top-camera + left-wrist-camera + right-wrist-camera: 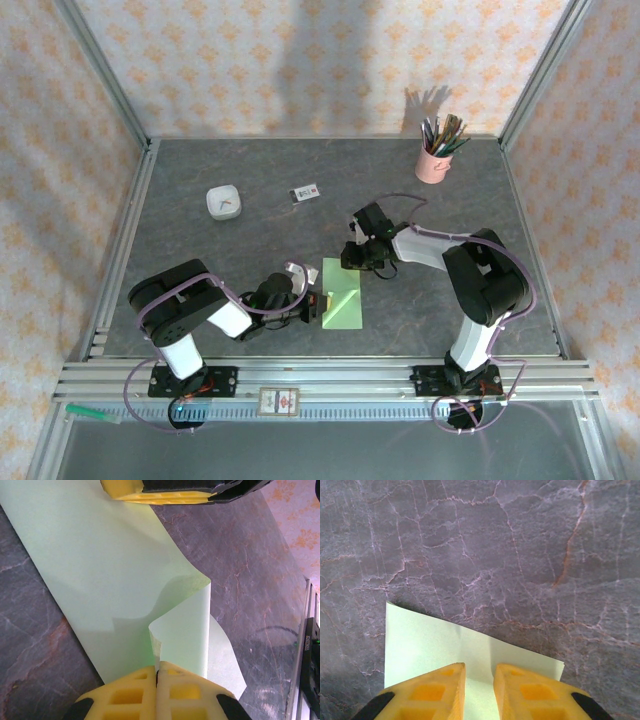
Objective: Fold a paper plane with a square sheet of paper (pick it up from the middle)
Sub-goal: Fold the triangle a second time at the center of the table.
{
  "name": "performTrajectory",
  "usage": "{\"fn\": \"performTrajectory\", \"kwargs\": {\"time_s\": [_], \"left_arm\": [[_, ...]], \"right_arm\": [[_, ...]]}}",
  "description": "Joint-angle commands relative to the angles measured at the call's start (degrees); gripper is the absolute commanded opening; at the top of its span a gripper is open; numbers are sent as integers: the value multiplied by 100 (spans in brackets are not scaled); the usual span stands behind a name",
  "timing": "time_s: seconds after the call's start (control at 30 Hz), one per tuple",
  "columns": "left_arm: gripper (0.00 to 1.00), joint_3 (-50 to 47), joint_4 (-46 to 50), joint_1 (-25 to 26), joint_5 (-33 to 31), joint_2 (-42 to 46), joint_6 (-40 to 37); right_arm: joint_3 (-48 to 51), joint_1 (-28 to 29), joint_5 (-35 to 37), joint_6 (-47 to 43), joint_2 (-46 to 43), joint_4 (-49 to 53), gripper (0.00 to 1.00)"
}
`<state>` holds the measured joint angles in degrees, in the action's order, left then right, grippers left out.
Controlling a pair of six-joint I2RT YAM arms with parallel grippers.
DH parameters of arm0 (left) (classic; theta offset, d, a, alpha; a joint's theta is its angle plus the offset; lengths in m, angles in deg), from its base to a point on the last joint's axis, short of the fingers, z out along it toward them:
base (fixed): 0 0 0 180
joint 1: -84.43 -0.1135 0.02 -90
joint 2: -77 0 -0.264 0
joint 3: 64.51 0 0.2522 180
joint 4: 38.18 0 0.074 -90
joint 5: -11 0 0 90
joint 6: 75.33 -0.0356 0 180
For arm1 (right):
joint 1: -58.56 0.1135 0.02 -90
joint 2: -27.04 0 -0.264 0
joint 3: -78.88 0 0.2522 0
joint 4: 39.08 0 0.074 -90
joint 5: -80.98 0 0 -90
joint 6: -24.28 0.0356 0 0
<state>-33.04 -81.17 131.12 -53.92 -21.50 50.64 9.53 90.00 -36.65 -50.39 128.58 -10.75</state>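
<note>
1. The left gripper (312,305) is sitting at the paper's left edge. In the left wrist view its fingers (125,696) are pressing together, pinching a curled-up flap of the sheet.
2. The paper (340,297) is lying on the table (250,240) between the two grippers, near the front edge. From above it is showing as a narrow strip, not a square. Its long axis is running near to far, away from the arm bases.
3. Its left edge is disappearing under the left gripper from above, and how many layers are lying there is hard to make out. In the left wrist view the frame is cutting the sheet (95,575) off at the top and upper left.
4. The right gripper (353,262) is covering the strip's far end. In the right wrist view its fingers (442,690) are standing slightly apart, gripping nothing. The paper (420,640) is showing through the gap, and the fingers are hiding its nearer part.
</note>
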Motion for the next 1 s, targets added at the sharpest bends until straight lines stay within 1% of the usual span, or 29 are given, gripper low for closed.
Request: {"fn": "performTrajectory", "kwargs": {"time_s": [0.0,0.23,0.53,0.97], "left_arm": [[0,56,233,-59,-77,-12,-126],[0,-25,196,-61,-93,54,-64],[0,-49,-20,-64,93,71,106],[0,-119,-102,-62,133,208,172]], "right_arm": [[75,41,355,-75,270,256,24],[58,38,357,-84,279,283,24],[40,38,375,-112,279,315,24],[65,38,384,-110,273,313,24]]}}
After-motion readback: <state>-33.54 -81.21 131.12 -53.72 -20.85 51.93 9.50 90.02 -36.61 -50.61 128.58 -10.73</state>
